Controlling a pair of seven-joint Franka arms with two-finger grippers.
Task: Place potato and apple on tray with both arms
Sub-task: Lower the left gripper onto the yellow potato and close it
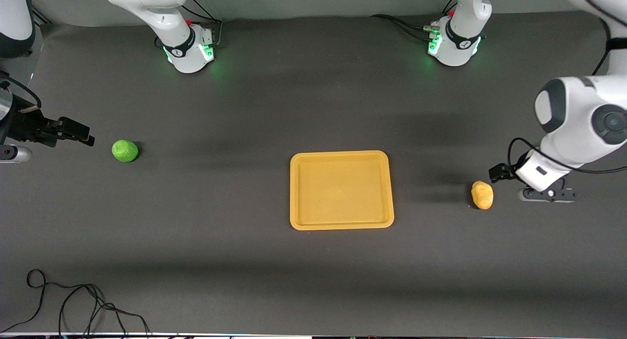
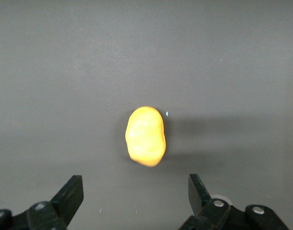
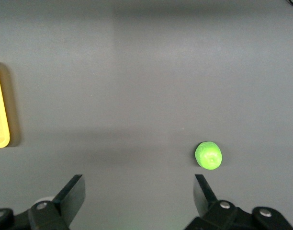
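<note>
Nearest the front camera, at the right arm's end of the dark grey matte counter [image 1: 245,280], a loose loop of thin black cable [image 1: 73,304] trails along the edge, well apart from everything else. Farther in, near the middle of the counter, lies the flat rectangular yellow-orange plastic tray [image 1: 342,223] with rounded corners and a low raised rim; nothing rests in it, and open counter surrounds it on every side. Toward the left arm's end, level with the tray's nearer half and well apart from it, sits the small lumpy oval yellow-orange toy potato [image 1: 482,195], casting a short shadow. The left arm's black two-finger gripper [image 2: 136,191] hangs over the counter just beside the potato on the side away from the tray, its jaws spread wide and holding nothing; in the left wrist view the potato [image 2: 145,136] lies ahead of the gap between the two fingertips, with bare counter between them. Somewhat farther from the front camera, toward the right arm's end and well apart from the tray, rests the small bright green roundish toy apple [image 1: 125,151]. The right arm's black two-finger gripper [image 3: 139,191] hangs near it, on the side away from the tray, jaws likewise spread and empty; in the right wrist view the apple [image 3: 208,155] sits just ahead of one fingertip rather than centred in the gap, and a strip of the tray's rim [image 3: 0,108] shows at the picture's edge. Farthest off, the two white arm bases [image 1: 191,47] stand with green lights glowing.
</note>
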